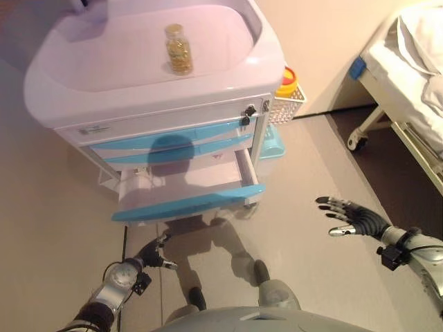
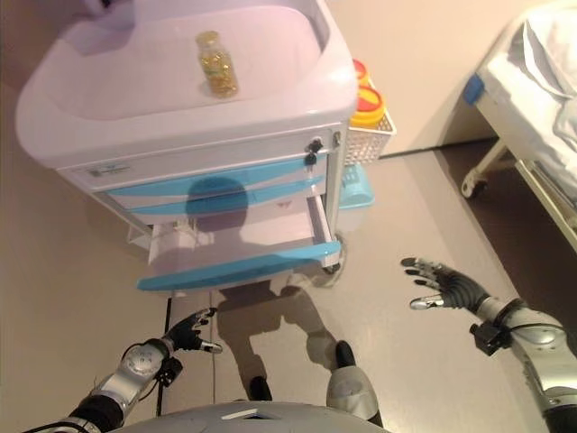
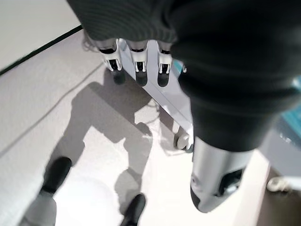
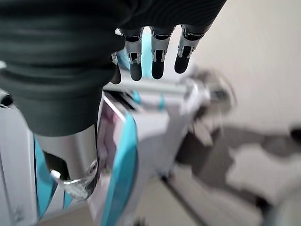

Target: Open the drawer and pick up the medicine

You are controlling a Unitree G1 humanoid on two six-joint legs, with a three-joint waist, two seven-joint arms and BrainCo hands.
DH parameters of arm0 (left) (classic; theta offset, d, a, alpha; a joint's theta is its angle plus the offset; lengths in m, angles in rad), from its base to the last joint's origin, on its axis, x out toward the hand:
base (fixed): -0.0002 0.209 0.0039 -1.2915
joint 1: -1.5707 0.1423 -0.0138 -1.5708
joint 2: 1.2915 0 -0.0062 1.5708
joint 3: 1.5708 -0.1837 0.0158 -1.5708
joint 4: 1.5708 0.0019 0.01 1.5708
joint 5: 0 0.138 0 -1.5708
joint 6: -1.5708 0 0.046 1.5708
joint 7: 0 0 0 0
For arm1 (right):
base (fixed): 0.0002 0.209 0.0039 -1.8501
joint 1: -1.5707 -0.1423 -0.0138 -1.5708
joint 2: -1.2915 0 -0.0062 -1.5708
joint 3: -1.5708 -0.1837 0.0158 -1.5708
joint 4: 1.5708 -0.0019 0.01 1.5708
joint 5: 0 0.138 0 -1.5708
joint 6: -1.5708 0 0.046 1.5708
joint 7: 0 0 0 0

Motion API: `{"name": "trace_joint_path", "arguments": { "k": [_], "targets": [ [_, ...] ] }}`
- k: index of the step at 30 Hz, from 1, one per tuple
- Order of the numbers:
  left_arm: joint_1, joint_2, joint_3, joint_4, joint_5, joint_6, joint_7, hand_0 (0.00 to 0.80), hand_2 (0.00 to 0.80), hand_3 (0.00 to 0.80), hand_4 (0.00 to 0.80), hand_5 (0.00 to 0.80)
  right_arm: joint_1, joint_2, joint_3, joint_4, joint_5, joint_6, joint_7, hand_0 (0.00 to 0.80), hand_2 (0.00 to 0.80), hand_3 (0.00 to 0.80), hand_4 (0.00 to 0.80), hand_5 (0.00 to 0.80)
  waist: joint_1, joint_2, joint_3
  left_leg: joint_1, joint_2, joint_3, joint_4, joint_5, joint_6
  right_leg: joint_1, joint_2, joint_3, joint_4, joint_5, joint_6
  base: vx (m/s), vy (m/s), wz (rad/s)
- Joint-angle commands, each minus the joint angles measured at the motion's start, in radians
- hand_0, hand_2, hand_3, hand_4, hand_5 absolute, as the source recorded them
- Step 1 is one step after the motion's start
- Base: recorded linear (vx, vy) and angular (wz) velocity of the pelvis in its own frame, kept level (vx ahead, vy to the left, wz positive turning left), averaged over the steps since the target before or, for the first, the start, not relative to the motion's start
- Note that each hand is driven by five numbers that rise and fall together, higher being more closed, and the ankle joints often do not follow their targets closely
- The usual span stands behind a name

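A clear medicine bottle (image 1: 178, 49) with yellow pills stands upright on the top of a white medical cart (image 1: 83, 83). The cart's lowest blue-fronted drawer (image 1: 187, 203) is pulled out and its white inside shows nothing. My left hand (image 1: 154, 253) hangs low over the floor in front of that drawer, fingers relaxed and holding nothing. My right hand (image 1: 353, 216) is out to the right of the cart, above the floor, fingers spread and empty. The right wrist view shows the drawer's blue front (image 4: 120, 174) past the fingers (image 4: 157, 56).
Two shut blue drawers (image 1: 173, 142) sit above the pulled-out one. A white wire basket (image 1: 285, 104) with yellow-lidded containers hangs on the cart's right side. A bed (image 1: 408, 76) on castors stands at the far right. Grey floor lies between the cart and the bed.
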Motion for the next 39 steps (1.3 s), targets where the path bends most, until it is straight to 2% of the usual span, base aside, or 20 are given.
{"name": "trace_joint_path", "arguments": {
  "k": [1,4,9,13,20,22,23,28,32,39],
  "targets": [
    [-0.112,0.118,-0.018,0.101,-0.014,-0.026,0.017,0.000,0.000,0.000,0.000,0.000,-0.045,0.002,0.107,0.013,0.092,-0.020,0.148,0.000,0.000,0.000,0.000,0.000,-0.016,-0.032,0.021,-0.100,-0.004,-0.001,0.194,-0.129,0.014,-0.123,-0.021,-0.002,0.151,-0.032,0.069,-0.117,0.108,-0.35],
    [-0.205,0.158,-0.049,0.142,-0.093,-0.011,0.010,0.000,0.000,0.000,0.000,0.000,-0.082,-0.010,0.191,0.087,0.139,-0.052,0.164,0.000,0.000,0.000,0.000,0.000,-0.037,-0.024,0.082,-0.128,-0.008,0.018,0.228,-0.133,0.014,-0.155,-0.031,0.016,0.168,-0.027,0.067,-0.138,0.148,-0.37],
    [-0.339,0.183,-0.071,0.233,-0.225,0.004,0.022,0.000,0.000,0.000,0.000,0.000,-0.140,0.010,0.268,0.172,0.244,-0.053,0.123,0.000,0.000,0.000,0.000,0.000,-0.074,-0.017,0.167,-0.200,-0.021,0.042,0.294,-0.143,0.019,-0.223,-0.036,0.059,0.200,-0.026,0.058,-0.106,0.157,-0.26],
    [-0.432,0.229,-0.051,0.279,-0.304,0.035,-0.015,0.000,0.000,0.000,0.000,0.000,-0.148,0.037,0.298,0.213,0.256,-0.090,0.059,0.000,0.000,0.000,0.000,0.000,-0.093,-0.027,0.215,-0.253,-0.025,0.053,0.337,-0.147,0.023,-0.273,-0.033,0.081,0.219,-0.019,0.051,-0.085,0.096,-0.14],
    [-0.613,0.341,-0.031,0.374,-0.404,0.060,-0.047,0.000,0.000,0.000,0.000,0.000,-0.157,0.072,0.349,0.261,0.274,-0.167,0.001,0.000,0.000,0.000,0.000,0.000,-0.101,-0.054,0.281,-0.340,-0.022,0.056,0.411,-0.158,0.033,-0.337,-0.018,0.096,0.245,-0.012,0.033,-0.071,0.012,-0.04],
    [-0.656,0.363,-0.034,0.396,-0.419,0.059,-0.052,0.000,0.000,0.000,0.000,0.000,-0.158,0.081,0.359,0.262,0.282,-0.182,-0.023,0.000,0.000,0.000,0.000,0.000,-0.101,-0.058,0.288,-0.362,-0.021,0.059,0.427,-0.160,0.036,-0.353,-0.015,0.096,0.250,-0.011,0.030,0.009,0.019,0.01],
    [-0.675,0.374,-0.036,0.402,-0.427,0.064,-0.057,0.000,0.000,0.000,0.000,0.000,-0.154,0.087,0.362,0.264,0.290,-0.190,-0.037,0.000,0.000,0.000,0.000,0.000,-0.100,-0.052,0.288,-0.366,-0.020,0.047,0.440,-0.190,0.033,-0.351,-0.013,0.091,0.257,-0.035,0.033,0.054,0.039,0.01],
    [-0.762,0.429,-0.042,0.436,-0.434,0.074,-0.048,0.000,0.000,0.000,0.000,0.000,-0.143,0.115,0.378,0.265,0.293,-0.226,-0.090,0.000,0.000,0.000,0.000,0.000,-0.093,-0.060,0.288,-0.416,-0.018,0.048,0.463,-0.193,0.038,-0.392,-0.009,0.092,0.265,-0.030,0.028,0.005,-0.006,0.05],
    [-0.827,0.489,-0.039,0.470,-0.460,0.052,-0.061,0.000,0.000,0.000,0.000,0.000,-0.128,0.142,0.387,0.265,0.285,-0.250,-0.132,0.000,0.000,0.000,0.000,0.000,-0.082,-0.070,0.288,-0.444,-0.018,0.041,0.467,-0.192,0.042,-0.412,-0.006,0.094,0.260,-0.021,0.028,-0.009,-0.038,0.07],
    [-0.931,0.549,-0.031,0.561,-0.447,0.040,0.055,0.000,0.000,0.000,0.000,0.000,-0.119,0.179,0.407,0.279,0.308,-0.288,-0.172,0.000,0.000,0.000,0.000,0.000,-0.067,-0.090,0.288,-0.464,-0.003,0.035,0.473,-0.194,0.045,-0.417,-0.004,0.072,0.253,-0.013,0.035,-0.018,-0.071,0.04]
  ]
}}
